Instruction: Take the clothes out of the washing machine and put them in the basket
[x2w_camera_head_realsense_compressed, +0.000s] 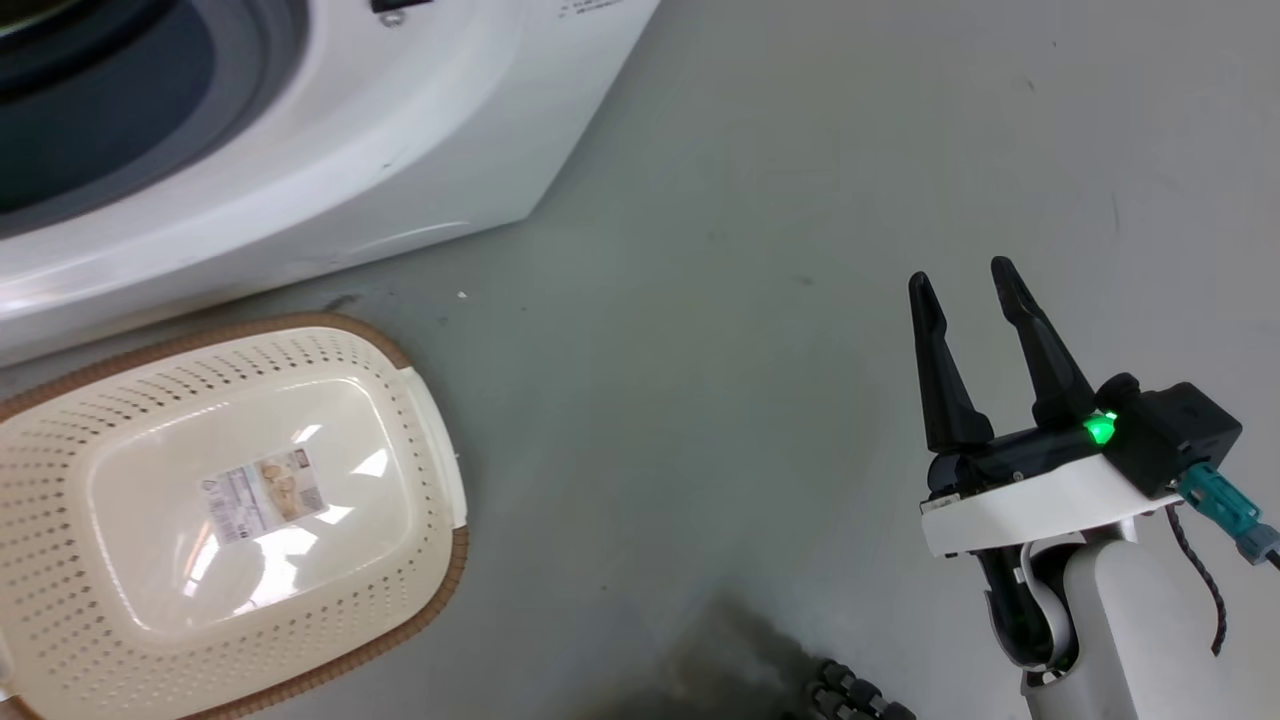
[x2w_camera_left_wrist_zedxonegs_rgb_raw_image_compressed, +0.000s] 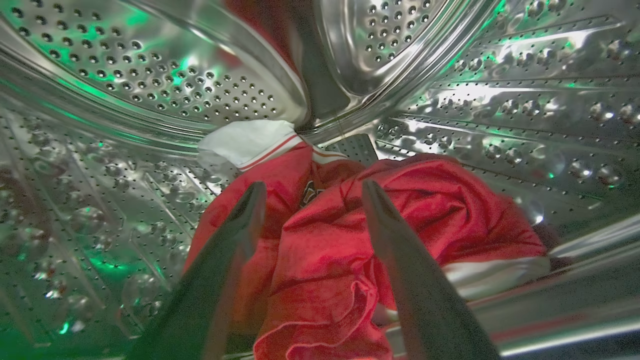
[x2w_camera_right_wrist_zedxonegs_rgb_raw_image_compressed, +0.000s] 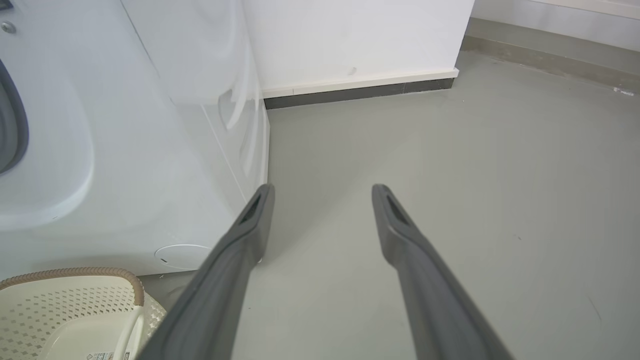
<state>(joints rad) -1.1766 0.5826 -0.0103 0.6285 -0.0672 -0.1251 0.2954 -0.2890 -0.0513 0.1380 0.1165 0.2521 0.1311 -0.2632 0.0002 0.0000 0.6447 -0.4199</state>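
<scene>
- The clothes (x2w_camera_left_wrist_zedxonegs_rgb_raw_image_compressed: 425, 215) are seen heaped and crumpled on the bottom of the perforated steel drum (x2w_camera_left_wrist_zedxonegs_rgb_raw_image_compressed: 150, 75) of the washing machine (x2w_camera_head_realsense_compressed: 400, 150). A white panel (x2w_camera_left_wrist_zedxonegs_rgb_raw_image_compressed: 250, 142) is seen at the back of the heap.
- The basket (x2w_camera_head_realsense_compressed: 120, 420) is set on the floor (x2w_camera_head_realsense_compressed: 750, 300) just beside the machine's front, and nothing has yet been put in it.
- The left gripper (x2w_camera_left_wrist_zedxonegs_rgb_raw_image_compressed: 314, 187) is held inside the drum with its fingers spread wide, one on either side of a raised red fold. Nothing is gripped, and whether the tips touch the cloth cannot be told.
- The right gripper (x2w_camera_head_realsense_compressed: 962, 275) is held over bare floor, parted and empty.
- The fabric is judged soft, light and limp. Sagging and trailing are to be expected when it is lifted, and both garments may be dragged out together.
- A hold is best taken on the bunched ridge between the fingers, where several layers can be pinched, rather than on a thin hem.
</scene>
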